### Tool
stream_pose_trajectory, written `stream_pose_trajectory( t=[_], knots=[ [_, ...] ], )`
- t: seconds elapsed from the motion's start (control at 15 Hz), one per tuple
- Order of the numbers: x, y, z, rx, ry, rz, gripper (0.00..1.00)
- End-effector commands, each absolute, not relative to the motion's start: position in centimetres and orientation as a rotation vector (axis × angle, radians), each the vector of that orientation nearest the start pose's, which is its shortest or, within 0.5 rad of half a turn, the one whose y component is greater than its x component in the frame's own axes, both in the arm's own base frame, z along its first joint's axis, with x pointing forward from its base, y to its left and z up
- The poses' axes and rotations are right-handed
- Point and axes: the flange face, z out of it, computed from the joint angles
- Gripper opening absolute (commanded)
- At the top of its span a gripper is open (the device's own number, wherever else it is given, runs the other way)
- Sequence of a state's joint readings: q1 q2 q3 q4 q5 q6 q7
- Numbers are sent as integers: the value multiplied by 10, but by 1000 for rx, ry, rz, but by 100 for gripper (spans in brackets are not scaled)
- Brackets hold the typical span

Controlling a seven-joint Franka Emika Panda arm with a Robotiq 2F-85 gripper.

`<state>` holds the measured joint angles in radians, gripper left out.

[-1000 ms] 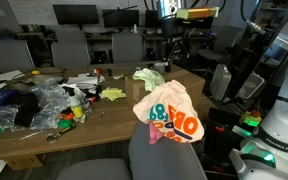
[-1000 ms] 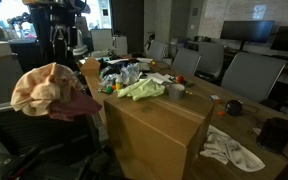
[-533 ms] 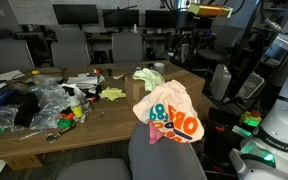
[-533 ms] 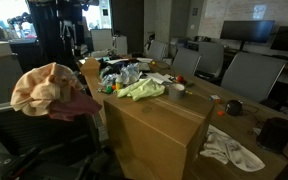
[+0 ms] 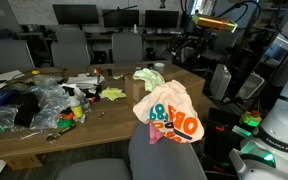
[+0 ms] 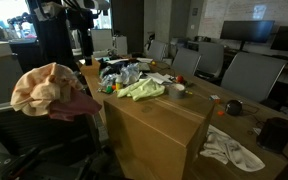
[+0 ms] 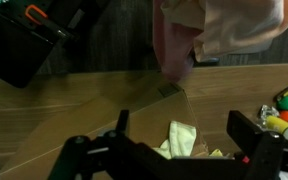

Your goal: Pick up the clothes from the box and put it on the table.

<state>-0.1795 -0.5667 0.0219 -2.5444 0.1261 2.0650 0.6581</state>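
Observation:
A pale yellow-green garment (image 5: 149,76) (image 6: 144,90) lies on a cardboard box on the brown wooden table (image 5: 114,115) (image 6: 159,125) near its end. Off the table's end, a cream-peach garment with orange and blue print (image 5: 170,114) (image 6: 44,88) is heaped over a pink-red one (image 6: 79,105). The box stands in plain view beside them. My gripper (image 5: 191,52) (image 6: 81,40) hangs high above the table end, open and empty. In the wrist view the gripper (image 7: 183,123) looks down on the yellow-green garment (image 7: 179,142), with the cream garment (image 7: 229,25) at the top edge.
Clear plastic bags and small colourful items (image 5: 44,100) clutter the table's far half. Grey office chairs (image 5: 169,155) (image 6: 249,75) stand around it. A white cloth (image 6: 229,148) lies on the table. Black equipment (image 7: 24,45) sits past the table edge.
The arm has swung rightward in both exterior views, carrying the open gripper along. The garments have not moved.

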Motion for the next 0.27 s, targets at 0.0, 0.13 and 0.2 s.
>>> stream_pose_trajectory(
  t=[0.0,0.13,0.2],
  knots=[
    [362,-71,465,-2597,1448,-271,100],
    [372,-70,462,-2645,1408,-214,100],
    [369,-74,459,-2624,1434,-246,100]
  ],
)
